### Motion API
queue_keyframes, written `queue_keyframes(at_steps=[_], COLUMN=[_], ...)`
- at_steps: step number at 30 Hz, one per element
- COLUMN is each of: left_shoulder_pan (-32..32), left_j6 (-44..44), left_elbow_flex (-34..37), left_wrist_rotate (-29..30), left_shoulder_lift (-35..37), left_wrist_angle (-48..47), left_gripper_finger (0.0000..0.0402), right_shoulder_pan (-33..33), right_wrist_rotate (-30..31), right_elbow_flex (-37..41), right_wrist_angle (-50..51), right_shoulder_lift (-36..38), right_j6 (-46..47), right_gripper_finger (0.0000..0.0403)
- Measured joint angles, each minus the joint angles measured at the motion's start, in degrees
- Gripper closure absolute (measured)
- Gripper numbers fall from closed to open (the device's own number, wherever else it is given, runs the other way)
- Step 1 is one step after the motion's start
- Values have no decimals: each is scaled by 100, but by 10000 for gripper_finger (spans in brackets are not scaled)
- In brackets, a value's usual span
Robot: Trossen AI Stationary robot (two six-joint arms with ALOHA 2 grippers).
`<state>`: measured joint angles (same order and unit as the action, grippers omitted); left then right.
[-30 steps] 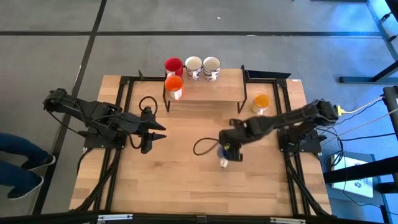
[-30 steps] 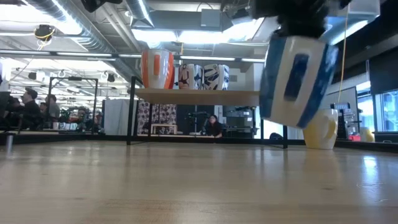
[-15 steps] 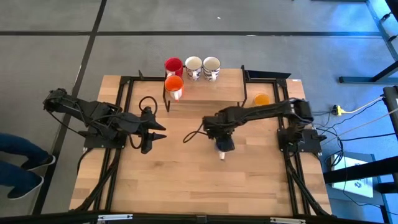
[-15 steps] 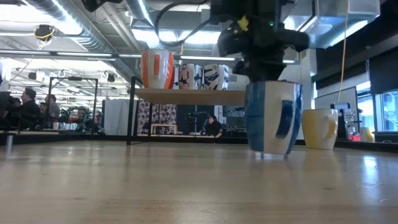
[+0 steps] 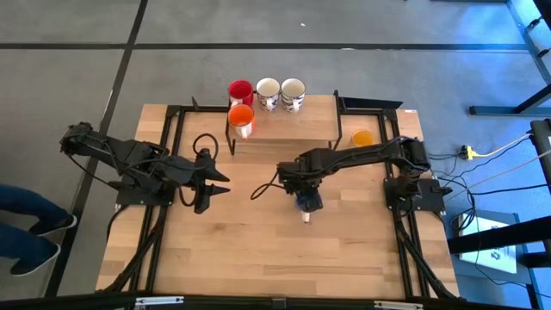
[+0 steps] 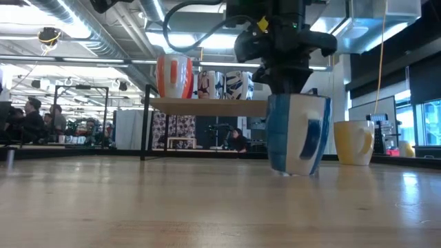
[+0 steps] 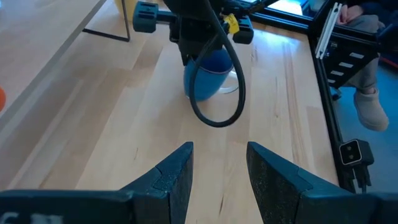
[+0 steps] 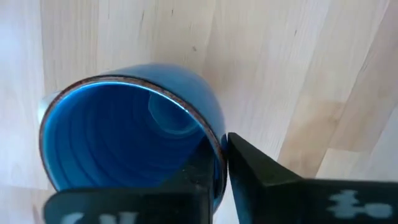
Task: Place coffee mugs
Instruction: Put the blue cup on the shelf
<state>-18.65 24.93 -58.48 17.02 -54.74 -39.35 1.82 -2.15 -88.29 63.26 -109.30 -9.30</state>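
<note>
My right gripper (image 5: 301,195) stands over the table's middle, shut on the blue mug (image 5: 306,205), whose white handle (image 5: 307,217) points to the near edge. The low view shows this mug (image 6: 298,134) slightly tilted, its base down at the table top. The orange-red mug (image 5: 241,116), the red mug (image 5: 240,90) and two white patterned mugs (image 5: 268,92) (image 5: 293,92) stand on their bases on a raised shelf (image 5: 293,127). A yellow-orange mug (image 5: 362,138) stands on the table right of it. My left gripper (image 5: 222,182) waits open, left of centre. My right gripper holds the blue mug by its rim (image 8: 210,134), one finger (image 8: 199,171) inside the mug and the other finger (image 8: 261,168) outside the wall. The fingers come from above, pointing down. The mug hangs slightly tilted with its base at the table top; whether it rests there I cannot tell.
The black-framed wooden shelf (image 6: 213,107) spans the far middle of the table. A loose black cable (image 7: 214,93) loops from the right arm beside the blue mug. Bare wood lies near and left of the mug. People sit in the room beyond the table (image 6: 31,117).
My right gripper has swung toward the table's left and gone down, carrying the blue mug. The mug was lifted clear and strongly tilted; now it is nearly upright with its base at table level. In the last half second it has only shifted slightly left.
</note>
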Motion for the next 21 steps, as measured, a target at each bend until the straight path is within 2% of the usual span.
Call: queue_keyframes(at_steps=[6, 12, 17, 19, 21], left_shoulder_pan=[0, 0, 0, 0, 0], left_j6=[-34, -137, -155, -155, -152], left_elbow_flex=[0, 0, 0, 0, 0], left_wrist_rotate=[0, 2, 2, 2, 2], left_shoulder_lift=[0, 0, 0, 0, 0], left_wrist_angle=[0, 0, 0, 2, -2], left_gripper_finger=[257, 257, 257, 257, 257], right_shoulder_pan=[3, 3, 280, 686, 1175], right_wrist_rotate=[178, 209, -107, 15, 445], right_elbow_flex=[-69, -997, -1899, -2045, -2057], right_wrist_angle=[83, 937, 1416, 1283, 1253], right_shoulder_lift=[-2, 15, 80, 230, 368], right_j6=[217, 917, 2670, 3493, 4361], right_gripper_finger=[351, 315, 293, 288, 284])
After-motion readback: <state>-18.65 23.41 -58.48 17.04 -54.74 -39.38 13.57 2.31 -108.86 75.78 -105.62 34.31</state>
